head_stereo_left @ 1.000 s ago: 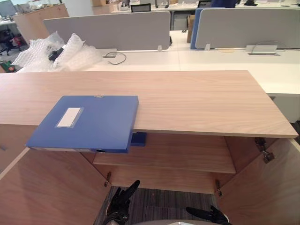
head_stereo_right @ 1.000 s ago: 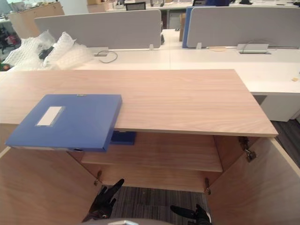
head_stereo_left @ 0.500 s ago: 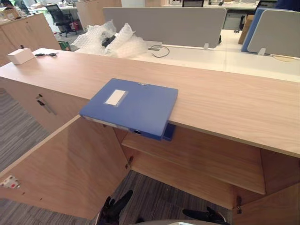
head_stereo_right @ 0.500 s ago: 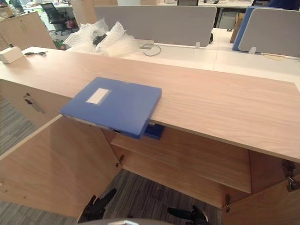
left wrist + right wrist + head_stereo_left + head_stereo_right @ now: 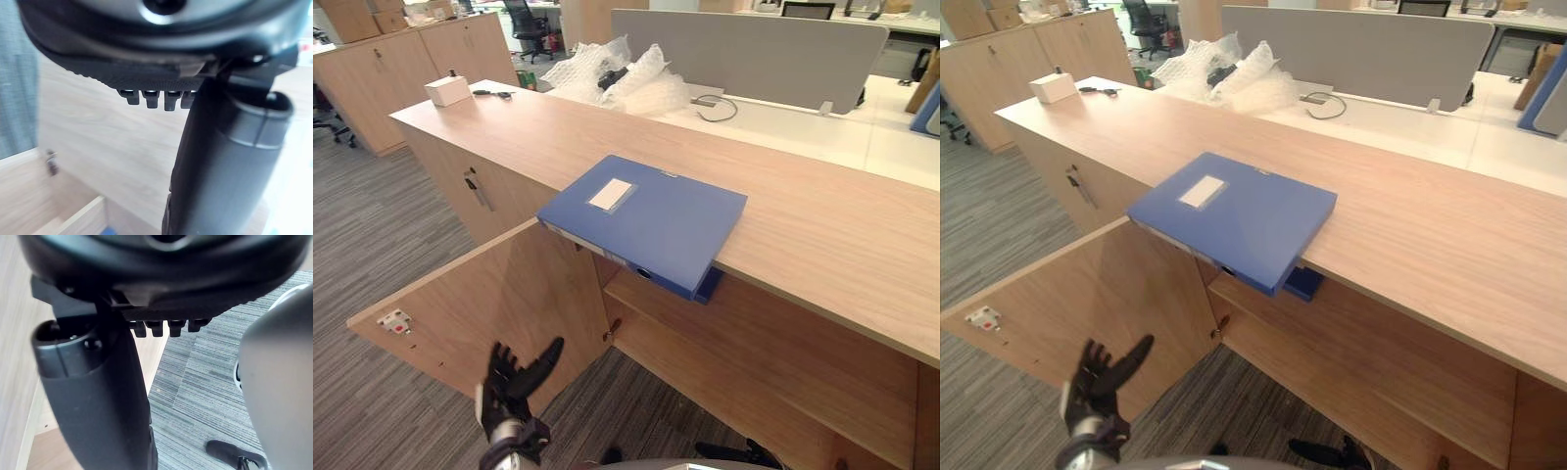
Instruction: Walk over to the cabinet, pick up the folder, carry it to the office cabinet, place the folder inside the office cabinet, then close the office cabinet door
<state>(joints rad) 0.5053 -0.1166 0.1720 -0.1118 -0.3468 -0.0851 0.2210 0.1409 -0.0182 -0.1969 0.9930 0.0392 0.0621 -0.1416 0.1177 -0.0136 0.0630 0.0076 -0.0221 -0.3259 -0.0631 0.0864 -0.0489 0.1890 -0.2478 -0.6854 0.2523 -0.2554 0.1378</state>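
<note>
Left eye view had the blue folder (image 5: 641,220) lying flat on the wooden top of the cabinet (image 5: 822,225), its white label (image 5: 611,195) facing up. One long edge and a corner of the folder stuck out past the front edge of the cabinet, over the open compartment. Neither hand touched it.

Below the folder, the cabinet stood open. Its door (image 5: 499,304) was swung wide out to the folder's left. Inside, a wooden shelf (image 5: 773,338) ran across the compartment. A small blue thing (image 5: 708,286) sat at the shelf's front, directly under the folder's overhanging corner and partly hidden by it; what it was could not be told.

The left hand (image 5: 514,377) hung low in front of the open door, well below the folder. Its fingers were spread and straight, the thumb stood out, and it held nothing. The right hand (image 5: 736,453) showed over the carpet below the folder, fingers stretched out loosely and likewise holding nothing.

Far along the cabinet top from the folder stood a small white box (image 5: 447,90). Behind the folder, on the desk beyond the cabinet, lay a heap of bubble wrap (image 5: 626,73).
</note>
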